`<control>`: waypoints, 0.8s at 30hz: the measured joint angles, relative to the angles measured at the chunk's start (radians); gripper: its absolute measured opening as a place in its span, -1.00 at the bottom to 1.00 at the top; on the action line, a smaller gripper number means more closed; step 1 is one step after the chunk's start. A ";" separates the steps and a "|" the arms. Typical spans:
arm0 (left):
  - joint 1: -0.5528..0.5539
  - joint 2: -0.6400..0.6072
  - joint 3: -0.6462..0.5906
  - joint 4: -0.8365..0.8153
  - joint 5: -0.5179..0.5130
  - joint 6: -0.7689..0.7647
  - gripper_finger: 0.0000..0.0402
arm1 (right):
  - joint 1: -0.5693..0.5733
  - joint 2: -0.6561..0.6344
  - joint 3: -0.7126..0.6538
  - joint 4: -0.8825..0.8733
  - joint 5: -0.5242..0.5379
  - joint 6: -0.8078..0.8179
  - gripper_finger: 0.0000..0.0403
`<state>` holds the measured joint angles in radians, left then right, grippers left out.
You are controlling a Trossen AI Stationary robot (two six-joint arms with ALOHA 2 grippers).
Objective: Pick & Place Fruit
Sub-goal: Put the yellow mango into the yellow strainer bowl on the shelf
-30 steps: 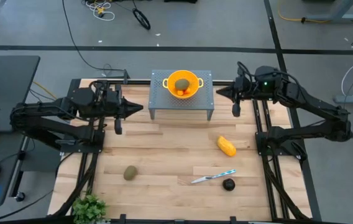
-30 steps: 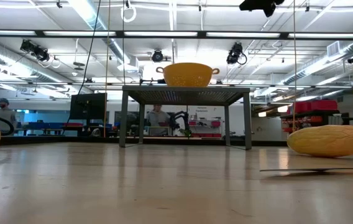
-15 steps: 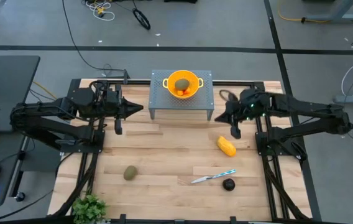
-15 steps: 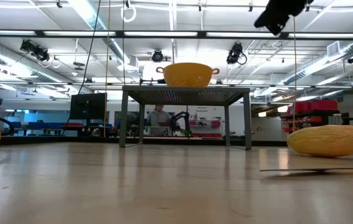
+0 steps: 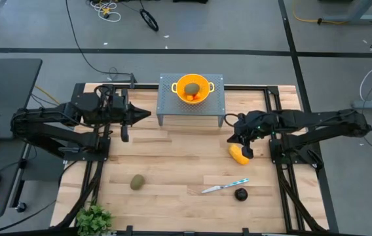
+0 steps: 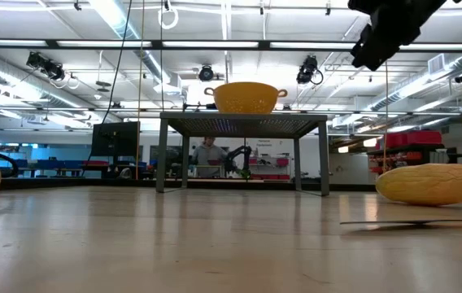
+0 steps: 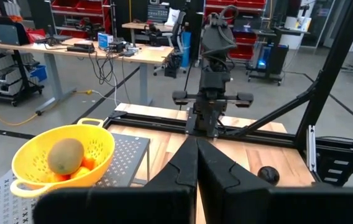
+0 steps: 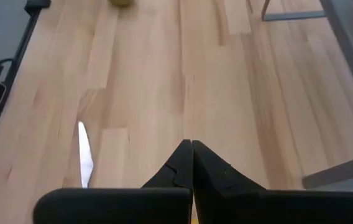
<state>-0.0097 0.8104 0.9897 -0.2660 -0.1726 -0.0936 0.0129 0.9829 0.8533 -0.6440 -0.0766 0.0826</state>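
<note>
Wooden desk [image 5: 173,164] underneath, strewn with fruit. Right tool [image 5: 229,139] fully closed, empty, hanging just above the yellow-orange oblong fruit [image 5: 238,155]. Left tool [image 5: 148,113] closed too, empty, parked beside the grey stand [image 5: 166,111]. Yellow bowl [image 5: 179,84] on top, holding an olive-brown oval [image 5: 192,88].

No text, label, brand, number or sign can be read on the things on the table, but in the room behind it a sign on the back wall can be partly read: "Equipment".
</note>
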 joint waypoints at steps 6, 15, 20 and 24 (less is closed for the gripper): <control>0.000 0.000 0.000 -0.011 0.000 0.000 -0.98 | 0.019 0.000 -0.035 -0.002 -0.003 0.001 -1.00; 0.000 0.000 0.000 -0.011 0.000 0.000 -0.98 | 0.023 0.000 -0.106 -0.004 -0.003 0.065 -1.00; 0.000 0.000 0.000 -0.011 0.000 0.000 -0.98 | 0.022 0.000 -0.132 -0.051 -0.002 0.078 -0.93; 0.000 0.000 0.000 -0.011 0.000 -0.001 -0.98 | 0.022 0.000 -0.140 -0.121 0.051 0.152 -0.74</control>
<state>-0.0097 0.8104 0.9901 -0.2769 -0.1726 -0.0944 0.0354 0.9829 0.7133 -0.7654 -0.0258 0.2347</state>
